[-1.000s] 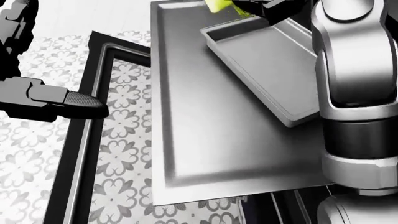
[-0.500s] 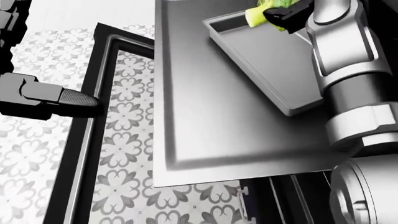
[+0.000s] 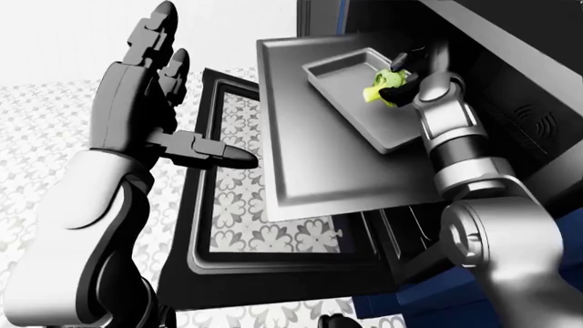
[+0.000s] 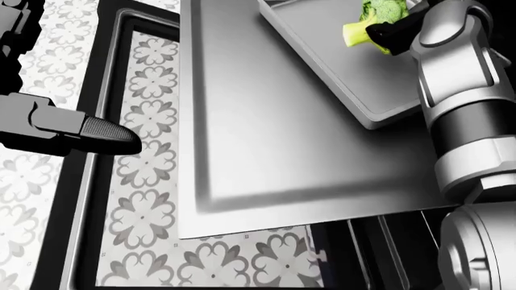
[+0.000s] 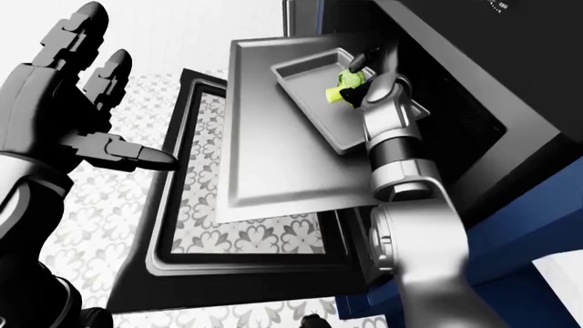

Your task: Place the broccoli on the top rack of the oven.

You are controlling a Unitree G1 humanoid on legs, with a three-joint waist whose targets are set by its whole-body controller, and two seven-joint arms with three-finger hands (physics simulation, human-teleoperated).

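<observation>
Bright, even simulator light, all views sharp, no blur or edge distortion. Soft sheen bands on the pulled-out steel shelf (image 4: 266, 151). Black left hand (image 3: 137, 102) reads nearly flat. Oven cavity (image 5: 437, 89) at right is dark, detail lost.

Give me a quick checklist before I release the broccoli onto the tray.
1. Right hand shut on the broccoli: ok.
2. Broccoli over the small tray: ok.
3. Tray resting on the pulled-out rack sheet: ok.
4. Oven door open: ok.
5. Left hand open and away from the rack: ok.
6. Sheet is the top rack: cannot tell.
</observation>
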